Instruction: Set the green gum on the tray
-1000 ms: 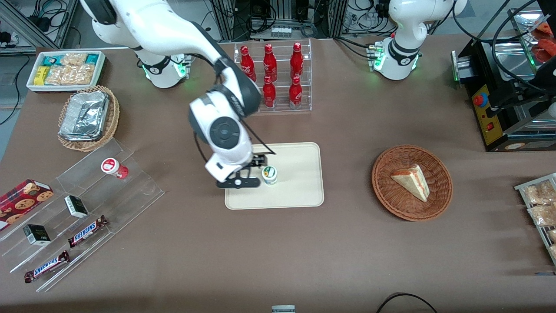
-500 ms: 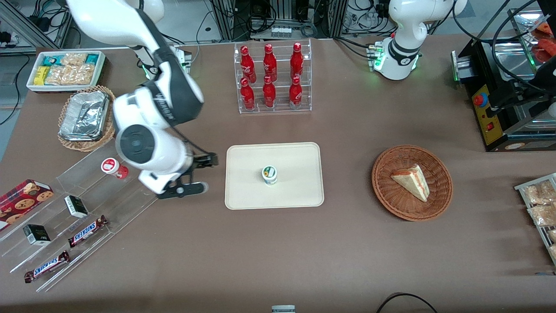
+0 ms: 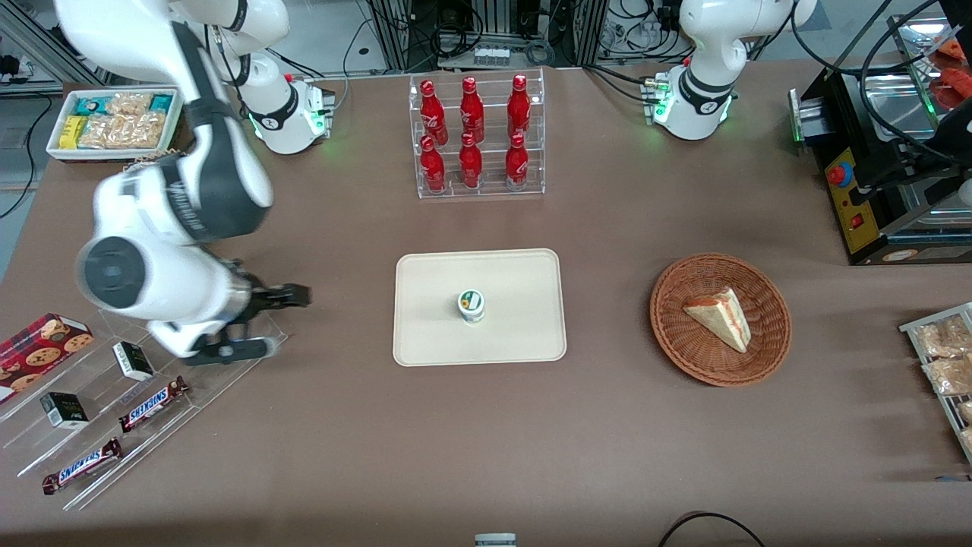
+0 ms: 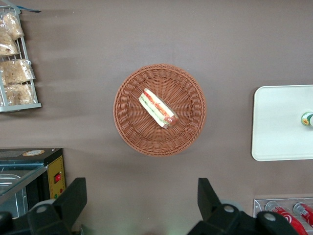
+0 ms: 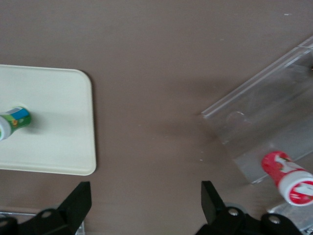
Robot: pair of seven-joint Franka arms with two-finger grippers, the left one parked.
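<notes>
Green gum (image 3: 471,306) upright on cream tray (image 3: 524,334).

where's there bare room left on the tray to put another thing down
Most of the tray is bare. Only the green gum stands on it, near the middle, so every strip between the bottle and the rim is free. The open gripper hangs over the acrylic stand, well off the tray toward the working arm's end. That stand holds two Snickers bars among other things.
</notes>
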